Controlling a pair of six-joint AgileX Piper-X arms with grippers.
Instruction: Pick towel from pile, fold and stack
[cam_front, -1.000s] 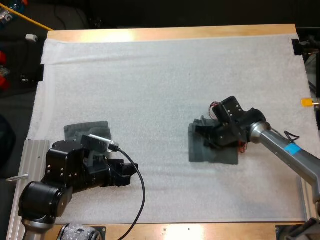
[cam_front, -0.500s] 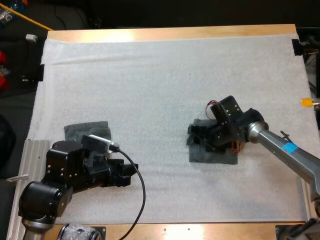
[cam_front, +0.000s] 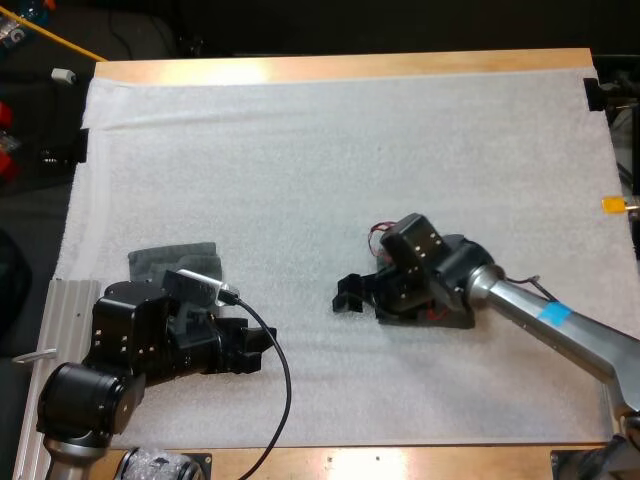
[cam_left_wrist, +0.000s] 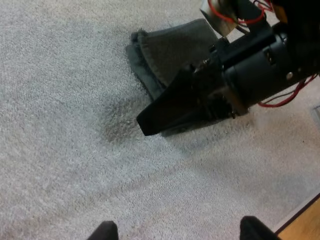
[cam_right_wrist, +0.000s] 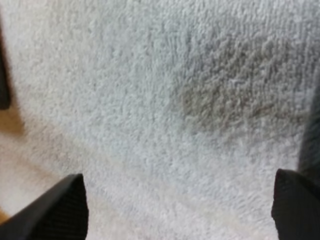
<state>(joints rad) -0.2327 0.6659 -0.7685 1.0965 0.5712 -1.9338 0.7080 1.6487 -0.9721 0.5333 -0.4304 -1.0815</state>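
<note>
Low over the mat (cam_front: 300, 150), right hand (cam_front: 348, 296) juts just past the towel (cam_left_wrist: 172, 47), spread wide; left hand (cam_front: 252, 345) rests released.

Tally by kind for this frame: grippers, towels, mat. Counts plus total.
Grippers: 2, left gripper and right gripper, both open.
Towels: 2, left towel by the left arm, right towel under the right gripper.
White mat: 1.
Total: 5.

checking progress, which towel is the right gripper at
The mid-mat towel, partly under the right gripper; the other towel lies by the left arm.
</note>
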